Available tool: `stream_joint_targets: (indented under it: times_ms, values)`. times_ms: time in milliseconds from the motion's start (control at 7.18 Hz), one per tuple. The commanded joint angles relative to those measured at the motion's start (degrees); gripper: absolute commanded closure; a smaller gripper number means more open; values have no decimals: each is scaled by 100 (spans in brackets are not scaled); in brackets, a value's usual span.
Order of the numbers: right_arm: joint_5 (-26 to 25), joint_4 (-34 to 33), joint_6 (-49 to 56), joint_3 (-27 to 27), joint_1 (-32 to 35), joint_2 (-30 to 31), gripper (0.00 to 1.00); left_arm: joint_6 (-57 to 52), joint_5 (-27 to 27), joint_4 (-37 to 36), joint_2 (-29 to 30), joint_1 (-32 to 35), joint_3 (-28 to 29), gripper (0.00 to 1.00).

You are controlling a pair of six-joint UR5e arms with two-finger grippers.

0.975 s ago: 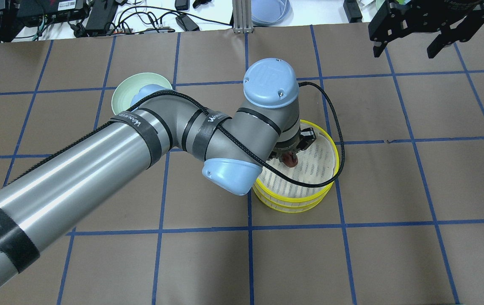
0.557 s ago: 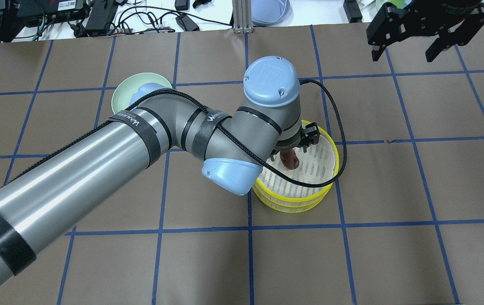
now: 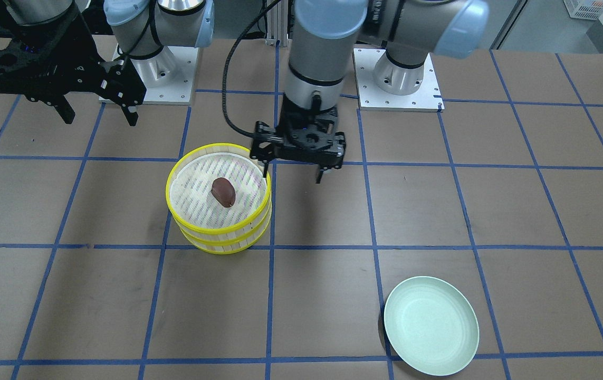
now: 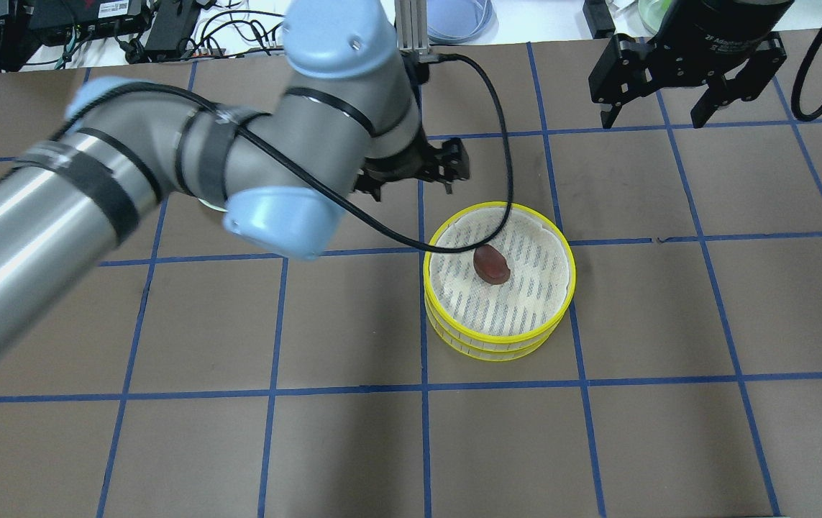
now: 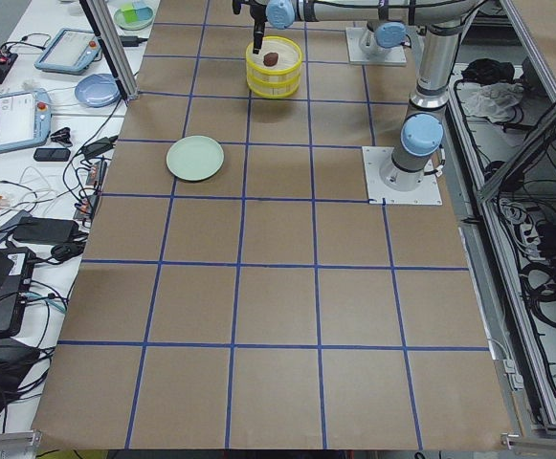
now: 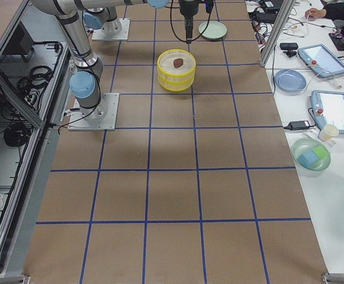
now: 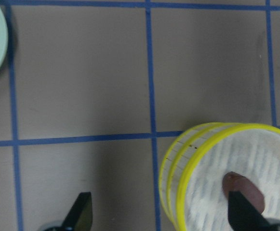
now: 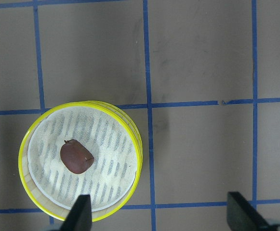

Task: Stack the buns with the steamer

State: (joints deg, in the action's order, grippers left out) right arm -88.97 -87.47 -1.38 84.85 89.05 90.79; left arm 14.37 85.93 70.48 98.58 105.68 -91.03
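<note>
The steamer stands as two yellow-rimmed tiers stacked one on the other, also in the front view. The dark reddish-brown bun lies alone in the top tier, free of both grippers; it also shows in the front view and the right wrist view. The cream-white bun is hidden. My left gripper hangs open and empty above the table beside the steamer, on the plate's side. My right gripper is open and empty, high and well off to the steamer's other side.
A pale green plate lies empty on the brown gridded table, on my left side toward the far edge. Cables, tablets and bowls sit on the white bench beyond the table's far edge.
My left gripper let go of the brown bun, which now lies in the top tier, then rose and swung away to the steamer's left. My right gripper shifted slightly toward the middle.
</note>
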Motion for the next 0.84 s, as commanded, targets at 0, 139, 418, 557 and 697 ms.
stream_joint_targets:
  times_ms: [0, 139, 418, 557, 697]
  values:
    - [3, -50, -90, 146, 25, 79, 0, -995, 11, 1419, -513, -1002, 549, 0]
    - [20, -103, -56, 146, 25, 79, 0, -1058, 11, 1746, -680, -1223, 673, 0]
    - [29, -103, -99, 164, 25, 97, 0, -1068, 177, 1820, -866, -1348, 683, 0]
    - [64, -95, -213, 198, 34, 141, 0, -1207, 300, 1828, -867, -1384, 657, 0]
    - [47, -95, -214, 268, 34, 167, 0, -1287, 414, 1828, -867, -1427, 648, 0]
